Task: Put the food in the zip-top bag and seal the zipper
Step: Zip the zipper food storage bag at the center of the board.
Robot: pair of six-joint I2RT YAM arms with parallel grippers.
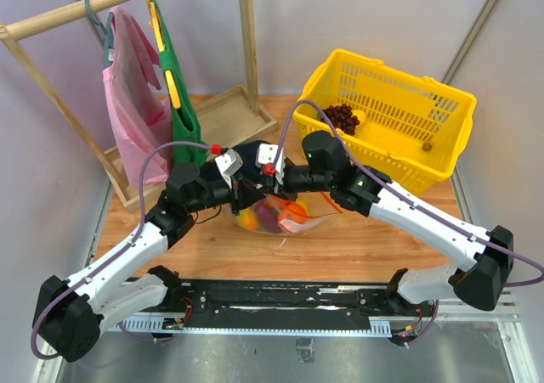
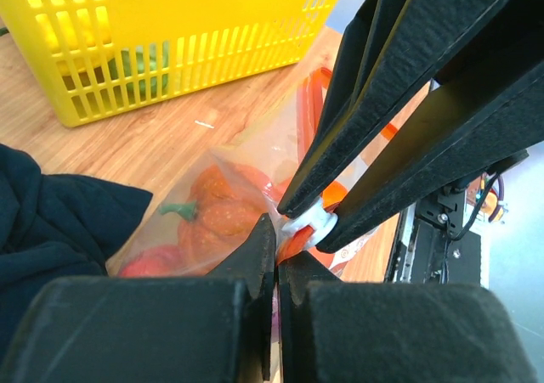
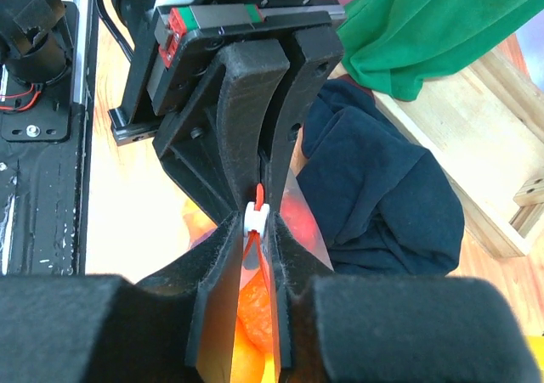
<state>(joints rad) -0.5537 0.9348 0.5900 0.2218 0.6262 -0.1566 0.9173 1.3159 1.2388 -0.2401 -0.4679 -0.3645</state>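
Note:
The clear zip-top bag [image 1: 293, 217] lies on the wooden table between both arms. It holds the food: an orange pepper-like piece [image 2: 223, 211], a red tomato [image 2: 151, 262] and yellow and purple pieces. My left gripper [image 2: 278, 240] is shut on the end of the orange-red zipper [image 2: 310, 115] strip at the bag's mouth. My right gripper [image 3: 256, 228] faces it tip to tip. Its fingers are pinched on the zipper's white slider [image 3: 254, 216], which sits right against the left fingertips [image 3: 242, 175].
A dark blue cloth [image 3: 374, 196] lies just behind the bag. A yellow basket [image 1: 399, 124] with grapes stands at the back right. A wooden rack [image 1: 246, 35] with pink and green garments [image 1: 183, 111] stands at the back left.

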